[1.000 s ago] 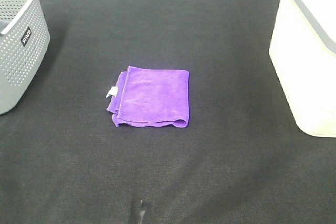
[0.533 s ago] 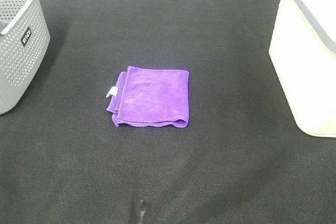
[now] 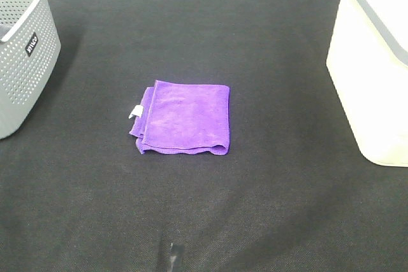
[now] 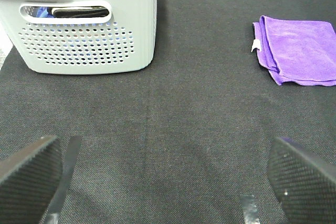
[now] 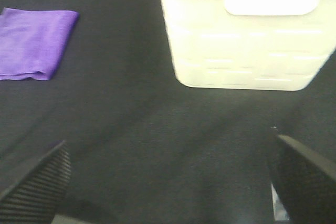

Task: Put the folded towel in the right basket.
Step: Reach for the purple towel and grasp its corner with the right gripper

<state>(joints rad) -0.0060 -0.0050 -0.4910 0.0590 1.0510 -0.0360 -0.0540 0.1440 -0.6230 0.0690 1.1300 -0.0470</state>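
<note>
A folded purple towel [image 3: 185, 118] with a small white tag lies flat on the black cloth in the middle of the table. It also shows in the left wrist view [image 4: 298, 49] and the right wrist view [image 5: 32, 43]. The right basket [image 3: 375, 62] is cream with a grey rim and stands at the right edge; it also shows in the right wrist view [image 5: 244, 30]. My left gripper [image 4: 168, 177] is open and empty, well short of the towel. My right gripper [image 5: 168, 179] is open and empty, in front of the cream basket. Neither arm shows in the exterior view.
A grey perforated basket [image 3: 22, 49] stands at the left edge, and the left wrist view [image 4: 86, 24] shows dark items inside it. Black cloth [image 3: 210, 221] covers the whole table.
</note>
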